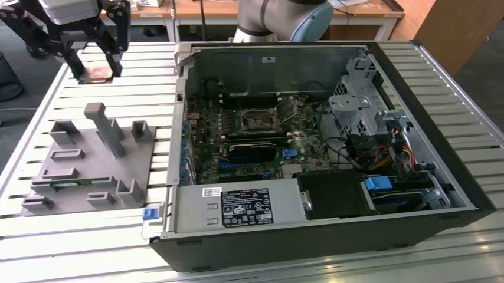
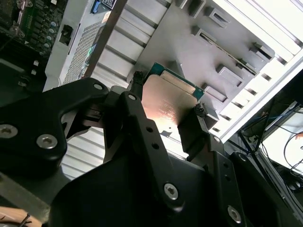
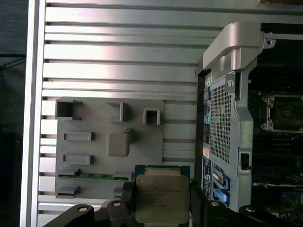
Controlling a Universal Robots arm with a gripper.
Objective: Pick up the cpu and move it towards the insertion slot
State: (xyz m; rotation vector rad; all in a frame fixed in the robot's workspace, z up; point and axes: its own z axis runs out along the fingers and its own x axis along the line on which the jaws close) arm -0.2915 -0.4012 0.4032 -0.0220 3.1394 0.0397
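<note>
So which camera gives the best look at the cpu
The first wrist view: the cpu faces the camera squarely, its metal lid unobstructed, held in the gripper. The second wrist view shows it slanted behind the fingers. In the exterior view it is a small patch.

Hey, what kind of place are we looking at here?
Likely a robotics lab or assembly test bench: an opened computer case lies on a slatted aluminium table, beside a grey fixture plate, with wooden desks behind.

I see my gripper (image 2: 165, 97) pinching the cpu (image 2: 168, 101), above the grey fixture (image 2: 222, 52).
</note>
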